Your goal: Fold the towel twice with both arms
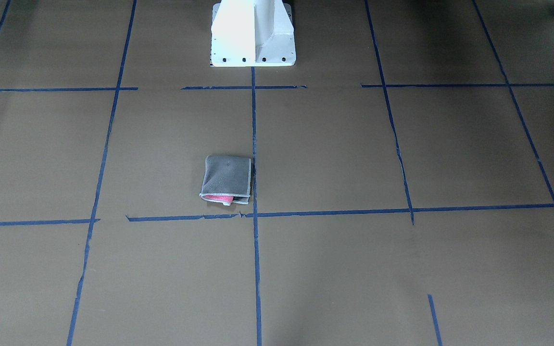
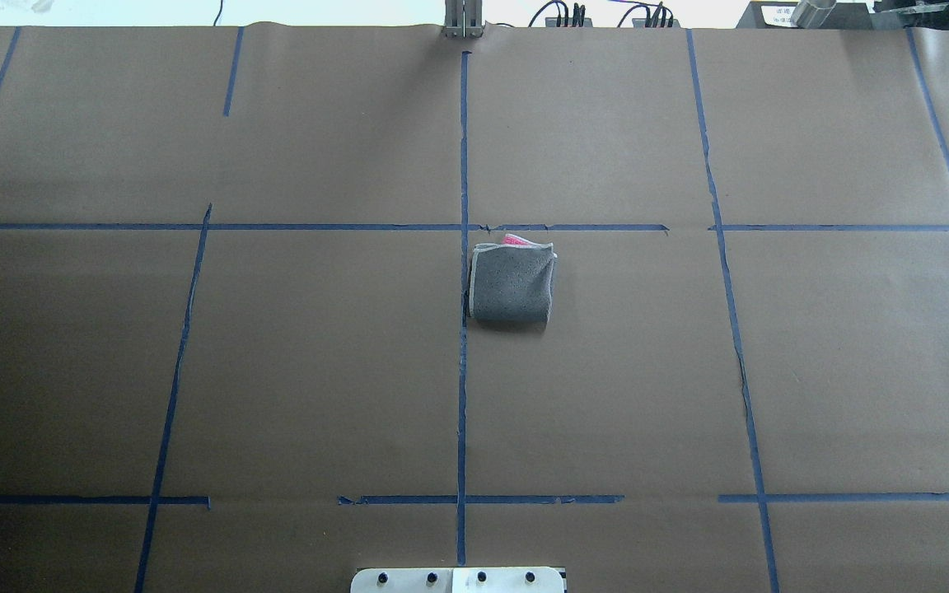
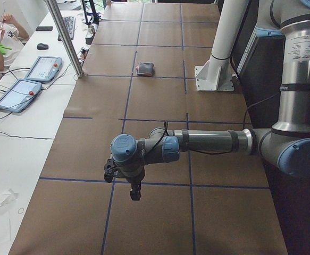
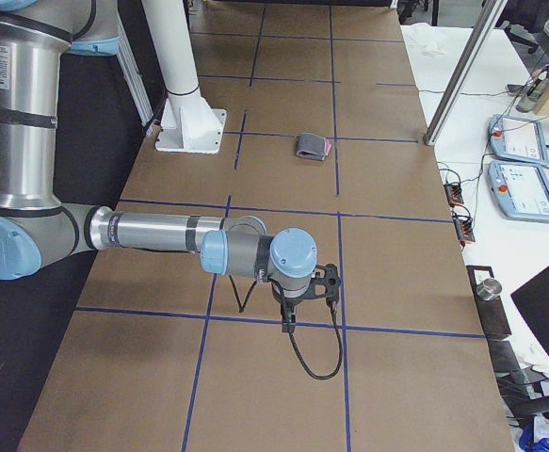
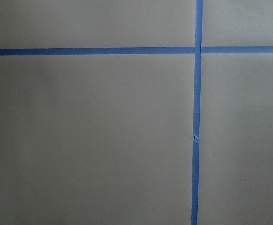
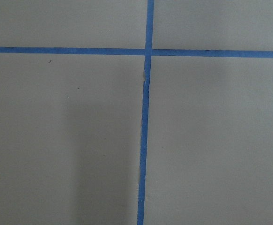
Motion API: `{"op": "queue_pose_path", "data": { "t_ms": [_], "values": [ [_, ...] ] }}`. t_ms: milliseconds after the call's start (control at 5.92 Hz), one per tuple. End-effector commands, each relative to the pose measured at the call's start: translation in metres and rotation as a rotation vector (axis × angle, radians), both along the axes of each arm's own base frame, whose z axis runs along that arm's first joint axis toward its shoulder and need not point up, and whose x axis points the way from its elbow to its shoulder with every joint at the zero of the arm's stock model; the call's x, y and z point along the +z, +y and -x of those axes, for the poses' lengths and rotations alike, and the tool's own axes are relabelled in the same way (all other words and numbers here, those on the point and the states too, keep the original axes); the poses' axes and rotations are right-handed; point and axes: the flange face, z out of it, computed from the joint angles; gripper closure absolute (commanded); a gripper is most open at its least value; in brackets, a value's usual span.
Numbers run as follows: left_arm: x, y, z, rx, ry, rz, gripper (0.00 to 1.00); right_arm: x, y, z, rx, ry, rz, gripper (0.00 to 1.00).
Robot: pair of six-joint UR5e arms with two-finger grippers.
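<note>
The towel [image 2: 511,282] is seen folded small, grey face out, at mid-bench [image 2: 277,371], well apart from the left arm [image 3: 208,142] and right arm [image 4: 156,232]; how the jaws stand cannot be told, folding is judged done, and only parking is called for.

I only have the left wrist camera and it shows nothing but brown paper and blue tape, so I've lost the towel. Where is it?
Observer: The towel lies folded into a small grey packet, just on the robot's right of the centre tape line. A sliver of pink shows at its edge away from the robot.
Operator: Is either gripper near it?
Observer: No. The left gripper and the right gripper each hang far out to their own side, well away from the towel. I cannot tell whether they are open.
</note>
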Motion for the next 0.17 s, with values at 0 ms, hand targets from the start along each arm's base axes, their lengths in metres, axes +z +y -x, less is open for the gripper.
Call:
{"op": "queue_pose_path", "data": {
  "t_ms": [0],
  "values": [
    [0.0015, 0.0003, -0.0008, 0.002, 0.002, 0.002, 0.0, -0.0008, -0.0005, 0.0, 0.0, 0.0, -0.002, 0.0]
  ]
}}
